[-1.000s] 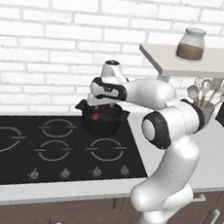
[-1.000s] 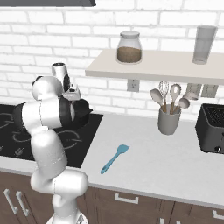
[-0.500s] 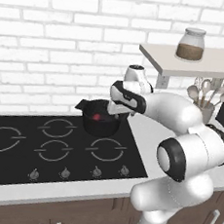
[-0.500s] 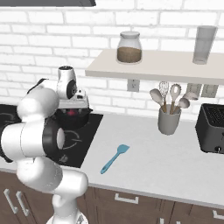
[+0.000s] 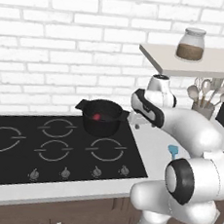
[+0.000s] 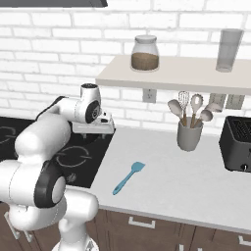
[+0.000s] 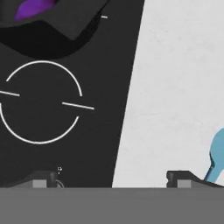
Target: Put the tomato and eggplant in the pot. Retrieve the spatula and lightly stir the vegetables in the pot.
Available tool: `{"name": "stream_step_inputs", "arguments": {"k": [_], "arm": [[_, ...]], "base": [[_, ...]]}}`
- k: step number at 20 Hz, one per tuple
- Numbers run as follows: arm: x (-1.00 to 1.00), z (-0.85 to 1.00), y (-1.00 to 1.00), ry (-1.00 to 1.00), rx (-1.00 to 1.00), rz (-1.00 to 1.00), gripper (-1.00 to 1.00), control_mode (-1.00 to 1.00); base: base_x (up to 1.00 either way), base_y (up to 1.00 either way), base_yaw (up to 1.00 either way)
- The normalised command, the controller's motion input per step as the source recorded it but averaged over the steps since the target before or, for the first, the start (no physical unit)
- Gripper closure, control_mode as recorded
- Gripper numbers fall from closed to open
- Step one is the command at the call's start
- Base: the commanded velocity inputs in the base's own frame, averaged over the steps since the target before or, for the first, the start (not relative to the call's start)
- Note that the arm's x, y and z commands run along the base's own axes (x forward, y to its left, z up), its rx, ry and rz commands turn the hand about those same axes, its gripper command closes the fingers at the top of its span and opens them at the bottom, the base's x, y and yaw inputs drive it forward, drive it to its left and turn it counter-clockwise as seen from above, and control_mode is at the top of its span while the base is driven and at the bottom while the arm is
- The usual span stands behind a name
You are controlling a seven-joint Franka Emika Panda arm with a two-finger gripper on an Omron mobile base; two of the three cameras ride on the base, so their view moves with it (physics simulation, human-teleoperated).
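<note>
Tomato (image 5: pixel 97 116) sits round and red inside the matte black pot (image 5: pixel 102 118); end effector (image 7: pixel 111 177) spread wide and empty over speckled white counter (image 6: pixel 186 176), slim light-blue spatula (image 6: pixel 128 177) lying flat

Black cooktop (image 5: pixel 57 142), grey utensil cup (image 6: pixel 189 136), toaster (image 6: pixel 238 144) on white counter (image 6: pixel 196 186); jar (image 6: pixel 145 53), glass (image 6: pixel 229 50) on shelf (image 6: pixel 171 73).

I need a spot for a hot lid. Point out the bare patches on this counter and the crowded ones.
Free: the white counter between the cooktop edge and the utensil cup, apart from the spatula. Crowded: right end, cup beside toaster; rear burner holds the pot.
</note>
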Motion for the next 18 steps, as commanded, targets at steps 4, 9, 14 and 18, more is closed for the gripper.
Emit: {"name": "stream_step_inputs", "arguments": {"k": [4,9,14,18], "arm": [[-0.01,-0.14,-0.67,0.02,0.00,-0.09,-1.00,-1.00],[-0.11,-0.30,-0.55,0.05,0.00,-0.17,-1.00,-1.00],[-0.27,-0.22,-0.40,0.13,0.00,-0.27,-1.00,-1.00],[-0.24,-0.13,-0.53,0.27,0.05,-0.22,-1.00,-1.00]], "base": [[0.00,0.00,0.00],[0.00,0.00,0.00],[0.00,0.00,0.00],[0.00,0.00,0.00]]}}
